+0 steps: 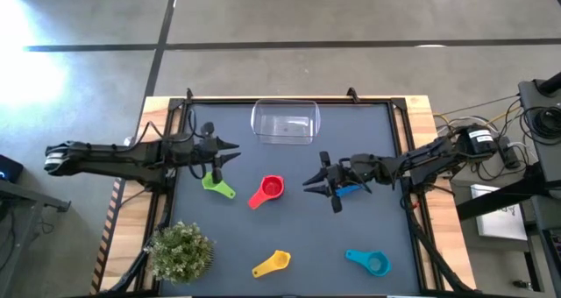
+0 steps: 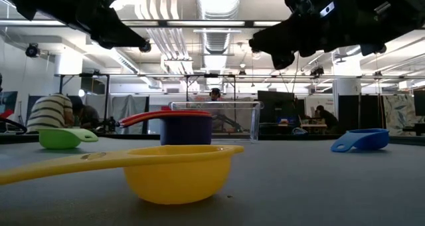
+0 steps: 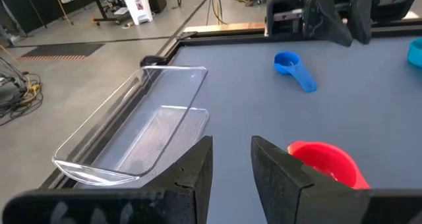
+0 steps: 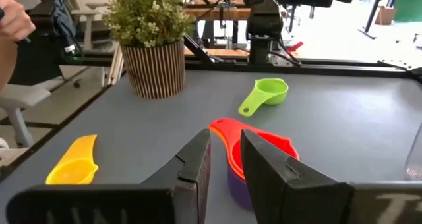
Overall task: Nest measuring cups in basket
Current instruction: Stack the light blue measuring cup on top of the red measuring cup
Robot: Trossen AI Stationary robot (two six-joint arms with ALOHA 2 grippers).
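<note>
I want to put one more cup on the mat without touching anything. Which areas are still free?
Free patches: the mat between the basket and the right edge, and between the yellow cup and the teal cup. Crowded: the middle, where the red cup, the green cup, the blue cup and both grippers, left and right, sit close.

Open mat is left between the basket (image 1: 285, 123) and red cup (image 1: 268, 191); the plant (image 1: 181, 251) blocks one near corner.

Dark table (image 1: 386, 158) — basket (image 1: 285, 123), potted plant (image 1: 181, 250), scattered measuring cups (image 1: 267, 191)
</note>
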